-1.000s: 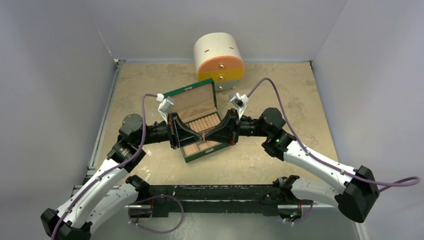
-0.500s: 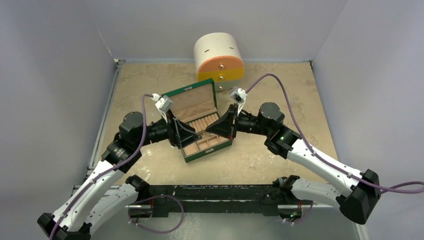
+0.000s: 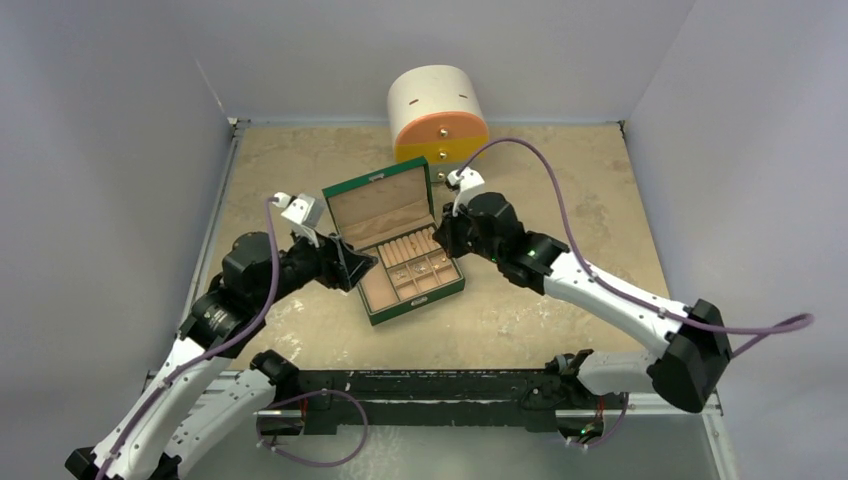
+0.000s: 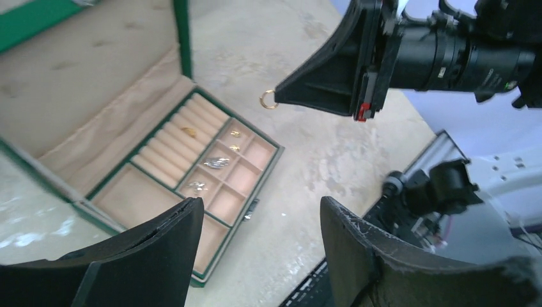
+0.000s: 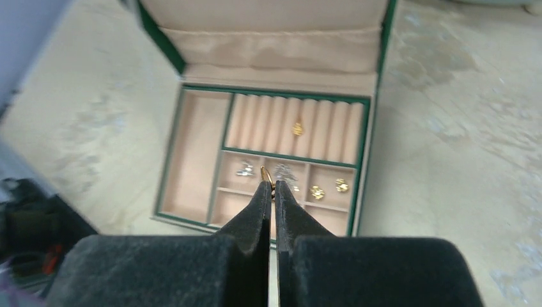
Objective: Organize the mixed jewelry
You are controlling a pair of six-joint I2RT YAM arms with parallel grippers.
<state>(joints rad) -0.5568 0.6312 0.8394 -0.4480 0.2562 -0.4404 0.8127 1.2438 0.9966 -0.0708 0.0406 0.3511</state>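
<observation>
1. The right claw [image 5: 271, 187] was clamped on a small gold ring [image 5: 267, 174]. The band was pinched at the very tips of its black fingers [image 5: 255, 214], with no gap visible between them.
2. From the left wrist camera, the ring [image 4: 268, 99] hung at the point of the right claw [image 4: 281, 96], in the air and clear of the table [image 4: 307, 153].
3. In the overhead view the right claw [image 3: 440, 238] stood at the right side of the open green box [image 3: 378, 200]. The box's lid was raised on the far side.
4. The left claw [image 4: 260, 208] was spread wide and held nothing. From overhead it sat just left of the box [image 3: 352, 268], with its fingers pointed toward it.
5. A single gold piece [image 5: 297, 128] lay on the ring rolls [image 5: 255, 121] in the far part of the box, below the lid.
6. Silvery pieces [image 5: 245, 170] rested in the small compartments on the near side of the rolls. The right wrist picture showed them in the left and middle cells of the row next to the rolls.
7. A pair of gold pieces [image 5: 317, 192] lay in the same row of small compartments, toward the box's right end.
8. A round cabinet [image 3: 438, 115] with orange and yellow drawer fronts stood at the far edge of the table, beyond the box and apart from it.
</observation>
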